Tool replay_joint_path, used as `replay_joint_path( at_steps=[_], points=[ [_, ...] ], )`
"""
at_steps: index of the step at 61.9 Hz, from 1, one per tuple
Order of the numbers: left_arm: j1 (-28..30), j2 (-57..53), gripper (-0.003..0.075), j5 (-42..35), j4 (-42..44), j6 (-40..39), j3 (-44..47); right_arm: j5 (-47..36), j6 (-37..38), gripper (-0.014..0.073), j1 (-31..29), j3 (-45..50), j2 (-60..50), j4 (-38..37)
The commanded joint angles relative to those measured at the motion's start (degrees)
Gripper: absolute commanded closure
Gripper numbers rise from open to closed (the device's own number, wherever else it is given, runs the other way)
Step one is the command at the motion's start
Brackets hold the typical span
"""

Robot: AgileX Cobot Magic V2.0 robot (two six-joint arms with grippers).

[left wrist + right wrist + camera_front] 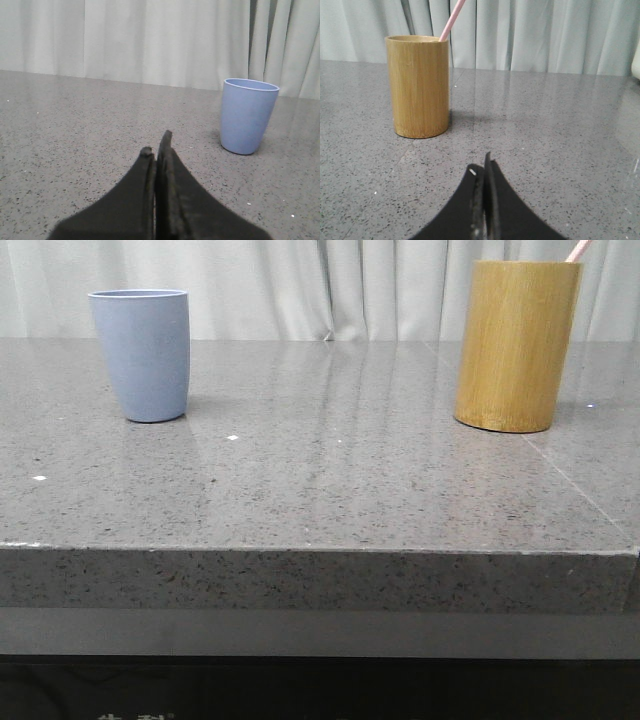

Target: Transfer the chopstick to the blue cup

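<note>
Here's the grey speckled stone worktop (330, 480), polished enough to catch pale reflections of the curtain (330, 285) hanging along its far edge. On the left, towards the far side, stands the blue cup (141, 354), upright, mouth open to the top, matte light blue-grey and tapering to a rounded base. Well apart from it, over on the right, stands the bamboo cylinder (515, 344), taller than the cup and also upright. And there's the chopstick (578, 250): its pale pink tip pokes out of the bamboo cylinder's mouth, leaning towards the right in the front view, the rest of it hidden inside the holder.

Over to the left wrist camera: the left end effector (156, 145) hangs low over bare worktop, its two dark fingers pressed together with barely a seam between them, nothing held. The blue cup sits beyond it and off to one side, not touching.

Now the right wrist camera: the right end effector (484, 167) is likewise closed up tight, fingers meeting at the tips, nothing gripped. The bamboo cylinder stands ahead of it, clear of the fingers, with the chopstick slanting up out of its rim.
</note>
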Motion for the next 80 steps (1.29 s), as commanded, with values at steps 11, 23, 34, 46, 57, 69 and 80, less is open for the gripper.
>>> replay_joint_path(
  at_steps=[11,23,34,46,57,69,80],
  points=[
    [0.1,-1.3,0.0739,-5.5,0.0,-0.5,0.8,-7.6,-0.2,0.0659,-0.3,-0.2,-1.2,0.1],
    [0.1,-1.3,0.0739,-6.4,-0.6,-0.5,-0.9,-9.6,-0.1,0.0659,-0.3,-1.3,-1.2,2.7],
    [0.1,0.1,0.0739,-1.4,-0.7,-0.5,-10.4,-1.6,-0.1,0.0659,-0.3,-9.7,-1.0,2.1],
    [0.1,7.0,0.0739,11.4,-0.7,-0.5,-24.6,10.8,-0.1,0.0659,-0.3,-23.0,3.1,-2.2],
    [0.1,16.8,0.0739,25.7,-0.7,-0.5,-36.9,23.0,-0.1,0.0659,-0.3,-33.8,11.3,-2.7],
    [0.1,25.3,0.0739,30.4,-4.1,-0.5,-43.2,35.1,-0.1,0.0659,-0.3,-41.4,21.6,-2.6],
    [0.1,29.9,0.0739,29.2,-5.5,-0.5,-43.1,39.0,-0.1,0.0659,-0.3,-41.7,27.9,-2.0]
  ],
)
